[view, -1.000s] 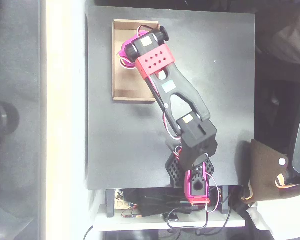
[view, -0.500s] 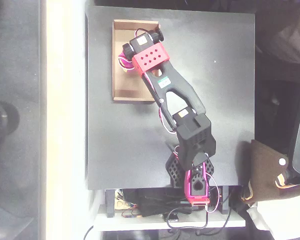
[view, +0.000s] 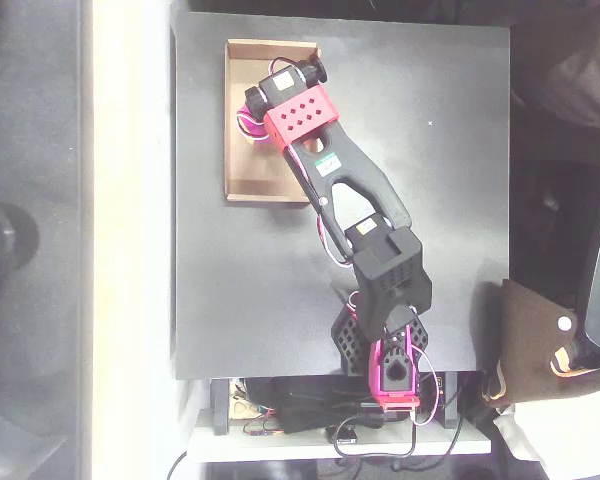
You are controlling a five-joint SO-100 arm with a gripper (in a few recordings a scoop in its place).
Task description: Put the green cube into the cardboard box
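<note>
Gripper (view: 248, 122), jaw state indiscernible beneath the wrist, hangs over the cardboard box (view: 242, 185).

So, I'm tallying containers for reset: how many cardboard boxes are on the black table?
1. The cardboard box sits at the table's upper left in the overhead view, partly covered by the arm's wrist.

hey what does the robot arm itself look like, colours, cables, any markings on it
The arm mixes black and magenta-red parts. A red block with two rows of small diamond-shaped holes sits near the wrist, a forked black link carries a small greenish-white label, and a black boxy motor housing follows. The base is magenta and black lattice. Thin white and red cables run alongside the links. The end effector shows magenta under the wrist, above the cardboard box.
</note>
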